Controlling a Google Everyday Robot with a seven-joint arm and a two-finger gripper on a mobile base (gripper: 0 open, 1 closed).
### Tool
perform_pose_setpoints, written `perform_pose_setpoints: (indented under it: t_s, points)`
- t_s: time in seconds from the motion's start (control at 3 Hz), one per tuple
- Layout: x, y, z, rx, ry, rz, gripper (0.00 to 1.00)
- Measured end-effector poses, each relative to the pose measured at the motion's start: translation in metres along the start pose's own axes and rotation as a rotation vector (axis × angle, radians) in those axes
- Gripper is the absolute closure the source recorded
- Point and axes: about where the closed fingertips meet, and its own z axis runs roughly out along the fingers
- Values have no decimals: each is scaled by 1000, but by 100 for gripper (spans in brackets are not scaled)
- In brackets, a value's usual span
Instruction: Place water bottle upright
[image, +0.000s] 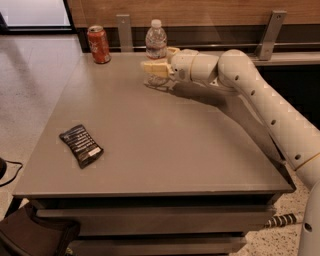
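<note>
The water bottle (156, 44), clear and ribbed with a white cap, stands upright at the back of the grey table (165, 150). My gripper (159, 61) is at the bottle's lower body, reaching in from the right on the white arm (250, 90), and it covers part of the bottle's bottom half. The bottle's base rests on the tabletop.
A red-orange soda can (98, 44) stands upright at the back left, a short way from the bottle. A dark snack packet (81, 145) lies flat near the front left. A wooden wall with metal brackets (270, 35) runs behind the table's back edge.
</note>
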Motion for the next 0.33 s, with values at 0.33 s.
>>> perform_pose_setpoints:
  t_s: [0.33]
  points:
    - [0, 1, 2, -3, 0, 0, 0]
